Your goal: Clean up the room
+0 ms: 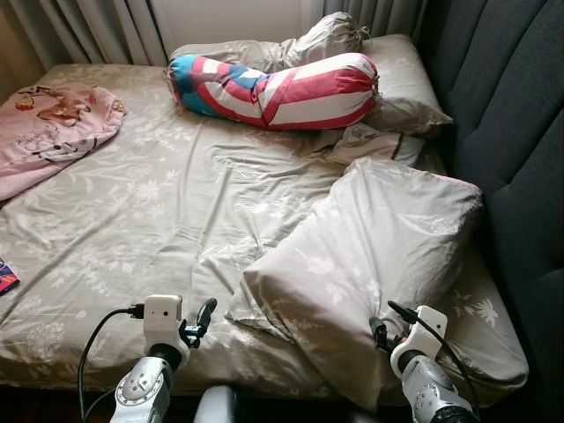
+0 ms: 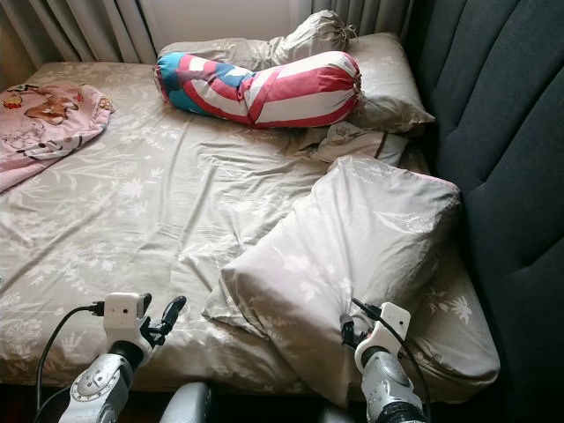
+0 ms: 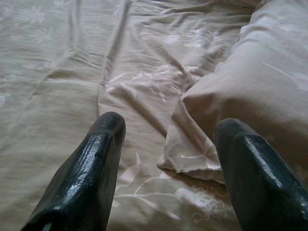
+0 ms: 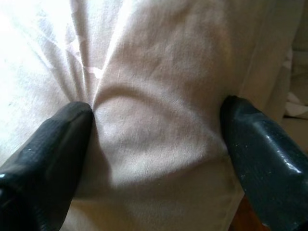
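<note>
- Both grippers sit at the near edge of the bed [image 1: 132,264], low in my head view. Left gripper [image 1: 201,322] hovers over bare sheet, fingers spread, nothing between them.
- Right gripper [image 4: 156,144] is pushed against the big pillow [image 1: 370,256]. Its two fingers [image 4: 53,144] stand wide apart with pillow cloth bulging between them. Not clamped yet, so I judge it as open w/ fabric in the gap.
- Big pillow lies straight ahead of the right gripper, slanted, its far end leaning on the dark headboard [image 1: 520,132]. Its near corner lies just ahead of the left gripper, a bit to its right side, flat on the sheet.
- Handling, my guess: pillow is soft, light, bulky. It will sag and fold if held at 1 point only. Cover is loose cotton-like cloth, so fingers may catch the cover w/o the filling and it slips.
- Where to grab: I think deep pinch w/ right gripper on the near edge where cloth is already bunched, and left gripper on the flat corner in front of it. 2 grips keep it from swinging.
- Farther ahead of both grippers: striped bolster [image 1: 282,88] and 2 more pillows [image 1: 397,79] by the curtains [image 1: 97,31]. Pink blanket [image 1: 53,123] is far ahead-left of left gripper.
</note>
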`<state>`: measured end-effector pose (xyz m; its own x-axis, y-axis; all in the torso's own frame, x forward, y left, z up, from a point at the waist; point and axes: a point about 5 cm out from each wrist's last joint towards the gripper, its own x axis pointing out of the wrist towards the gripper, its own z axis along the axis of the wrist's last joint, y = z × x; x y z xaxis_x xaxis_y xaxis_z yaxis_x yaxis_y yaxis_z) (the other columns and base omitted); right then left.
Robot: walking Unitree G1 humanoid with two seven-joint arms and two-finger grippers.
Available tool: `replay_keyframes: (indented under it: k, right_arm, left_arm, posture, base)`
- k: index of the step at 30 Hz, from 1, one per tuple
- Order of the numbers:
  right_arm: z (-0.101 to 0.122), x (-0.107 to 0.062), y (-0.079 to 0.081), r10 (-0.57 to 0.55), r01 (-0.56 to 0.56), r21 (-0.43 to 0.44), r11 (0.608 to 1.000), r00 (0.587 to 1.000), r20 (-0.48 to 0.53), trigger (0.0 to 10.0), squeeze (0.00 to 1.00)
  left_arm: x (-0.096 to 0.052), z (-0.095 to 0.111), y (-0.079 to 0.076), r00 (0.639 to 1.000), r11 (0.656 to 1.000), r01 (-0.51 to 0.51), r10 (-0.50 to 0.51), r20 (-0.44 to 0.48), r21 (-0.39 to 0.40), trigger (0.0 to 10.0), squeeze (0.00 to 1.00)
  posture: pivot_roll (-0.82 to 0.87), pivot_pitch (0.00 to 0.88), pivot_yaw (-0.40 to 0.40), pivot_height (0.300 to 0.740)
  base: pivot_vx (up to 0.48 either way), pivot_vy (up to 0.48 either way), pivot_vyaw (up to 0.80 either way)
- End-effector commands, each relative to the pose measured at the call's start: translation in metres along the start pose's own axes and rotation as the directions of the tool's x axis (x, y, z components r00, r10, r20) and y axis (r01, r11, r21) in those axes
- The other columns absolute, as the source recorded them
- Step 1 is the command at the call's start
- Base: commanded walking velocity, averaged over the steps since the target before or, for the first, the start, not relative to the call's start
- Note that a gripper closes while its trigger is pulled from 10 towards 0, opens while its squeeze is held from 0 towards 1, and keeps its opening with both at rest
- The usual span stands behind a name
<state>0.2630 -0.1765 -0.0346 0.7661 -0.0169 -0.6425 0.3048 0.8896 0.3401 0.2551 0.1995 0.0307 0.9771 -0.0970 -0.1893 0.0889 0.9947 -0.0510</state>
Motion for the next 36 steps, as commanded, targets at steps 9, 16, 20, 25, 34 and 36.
replay_keyframes:
  k: [9, 16, 20, 25, 34, 36]
  right_arm:
    - [-0.050, -0.008, 0.006, 0.043, -0.047, -0.016, 0.999, 0.977, -0.208, 10.0, 0.00]
    - [-0.053, -0.009, 0.005, 0.016, -0.025, -0.043, 0.999, 0.979, -0.205, 0.0, 0.00]
    - [-0.061, -0.012, 0.001, 0.008, -0.018, -0.042, 0.999, 0.975, -0.223, 0.0, 0.00]
    - [-0.064, -0.013, -0.001, 0.002, -0.009, -0.031, 0.999, 0.974, -0.225, 0.0, 0.00]
    - [-0.064, -0.013, 0.002, 0.010, -0.017, -0.030, 0.999, 0.976, -0.219, 0.0, 0.00]
    - [-0.063, -0.013, 0.003, 0.012, -0.019, -0.027, 0.999, 0.977, -0.212, 0.0, 0.00]
  left_arm:
    - [-0.009, 0.000, 0.004, 1.000, 0.999, 0.018, -0.017, -0.023, 0.039, 10.0, 0.00]
    - [-0.010, 0.004, 0.006, 1.000, 0.999, 0.018, -0.017, -0.019, 0.049, 10.0, 0.00]
    - [-0.007, 0.012, 0.005, 1.000, 0.998, 0.024, -0.024, -0.002, 0.052, 10.0, 0.00]
    - [-0.006, 0.012, 0.005, 1.000, 0.998, 0.025, -0.025, -0.004, 0.051, 10.0, 0.00]
    - [-0.007, 0.009, 0.005, 1.000, 0.999, 0.021, -0.020, -0.021, 0.050, 10.0, 0.00]
    - [-0.008, 0.009, 0.005, 1.000, 0.999, 0.020, -0.019, -0.022, 0.051, 10.0, 0.00]
  posture:
    - [0.02, 0.154, 0.024, 0.649]
    - [0.03, 0.186, 0.027, 0.649]
    - [0.03, 0.200, 0.030, 0.649]
    - [0.03, 0.204, 0.031, 0.649]
    - [0.03, 0.201, 0.029, 0.649]
    - [0.03, 0.201, 0.029, 0.649]
  base:
    - [0.000, 0.000, 0.00]
    - [0.000, 0.000, 0.00]
    - [0.000, 0.000, 0.00]
    - [0.000, 0.000, 0.00]
    - [0.000, 0.000, 0.00]
    - [0.000, 0.000, 0.00]
